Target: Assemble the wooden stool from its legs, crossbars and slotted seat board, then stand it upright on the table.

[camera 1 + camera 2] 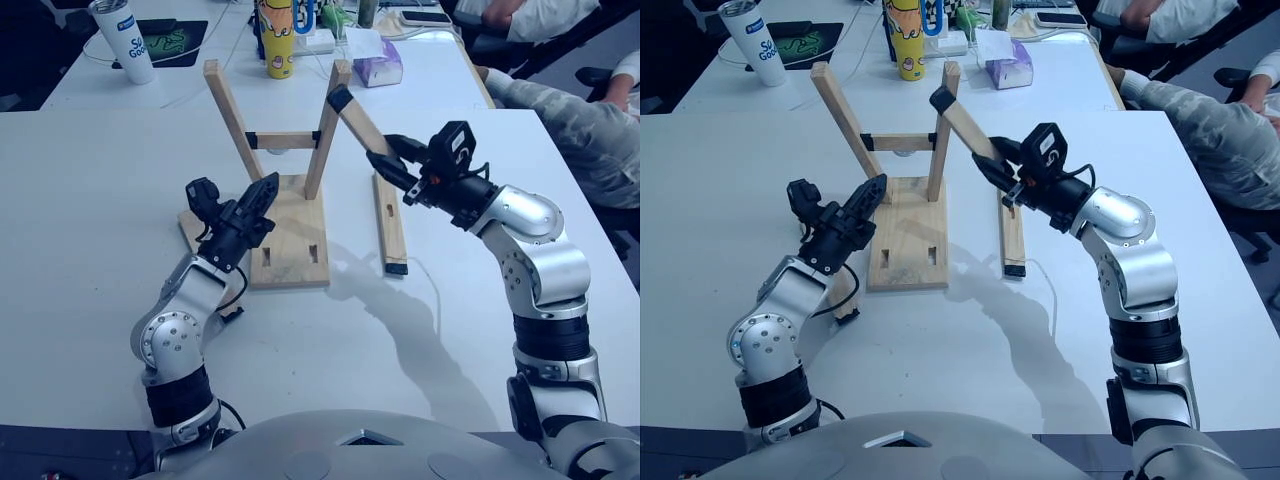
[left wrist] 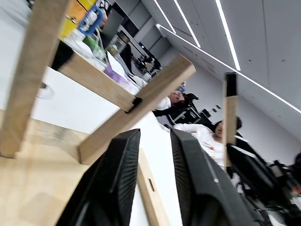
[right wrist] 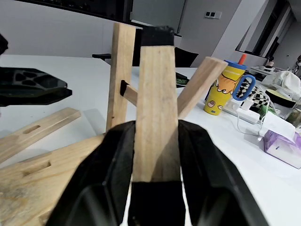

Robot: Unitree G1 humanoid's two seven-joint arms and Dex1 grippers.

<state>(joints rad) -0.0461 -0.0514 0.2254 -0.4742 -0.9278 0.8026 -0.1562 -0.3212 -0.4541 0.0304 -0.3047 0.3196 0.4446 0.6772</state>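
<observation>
The slotted seat board (image 1: 292, 245) lies flat on the white table. Two legs (image 1: 232, 112) stand tilted in it, joined about midway up by a crossbar (image 1: 285, 140). My right gripper (image 1: 385, 160) is shut on a short crossbar (image 1: 352, 112) with black ends, held slanted in the air with one end beside the right standing leg; the same crossbar (image 3: 155, 94) fills the space between the fingers. A further leg (image 1: 391, 228) lies on the table right of the board. My left gripper (image 1: 268, 200) hovers over the board's left side, narrowly open and empty.
Another slotted wooden piece (image 3: 33, 132) lies left of the board, under my left arm. A tumbler (image 1: 122, 38), a yellow cup (image 1: 278, 38) and a purple tissue box (image 1: 378, 70) stand at the back. A person's sleeve (image 1: 575, 135) rests at the right edge. The near table is bare.
</observation>
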